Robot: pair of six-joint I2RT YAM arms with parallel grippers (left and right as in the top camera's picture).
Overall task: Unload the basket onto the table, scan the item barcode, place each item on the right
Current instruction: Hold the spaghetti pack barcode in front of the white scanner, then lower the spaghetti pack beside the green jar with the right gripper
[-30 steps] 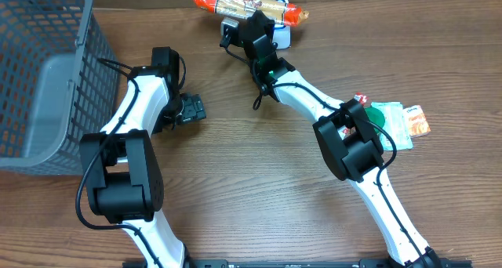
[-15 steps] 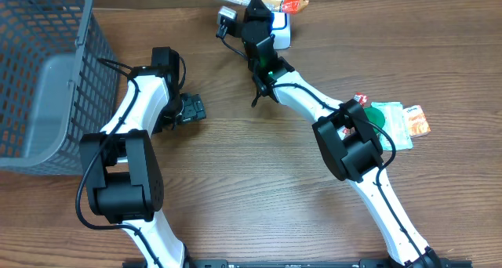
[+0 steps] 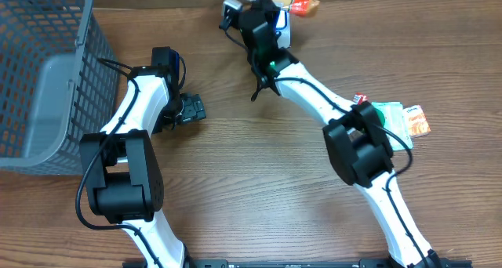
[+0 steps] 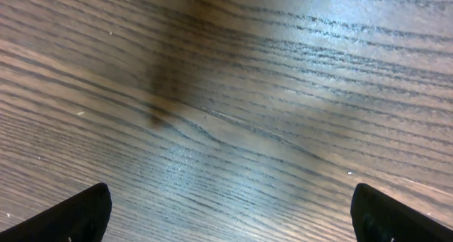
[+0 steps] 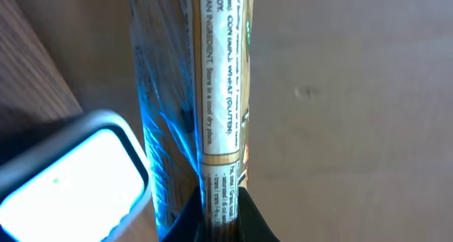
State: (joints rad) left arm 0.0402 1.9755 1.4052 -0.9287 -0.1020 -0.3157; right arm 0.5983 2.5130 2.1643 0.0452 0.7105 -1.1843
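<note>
The item is a long snack packet with orange-red ends, held at the table's far edge by my right gripper. In the right wrist view the packet runs upright with its ingredient text facing the camera, and my right gripper is shut on its lower part. The white scanner lies just left of it, casting blue light on the wrapper; overhead, the scanner peeks out from under the wrist. My left gripper rests open over bare wood, its black fingertips wide apart around nothing.
A grey mesh basket fills the far left. Two or three more packets, green and orange, lie at the right beside the right arm. The table's back edge runs just behind the held packet.
My right gripper has carried the packet slightly right, still over the scanner. The left arm has not moved.
</note>
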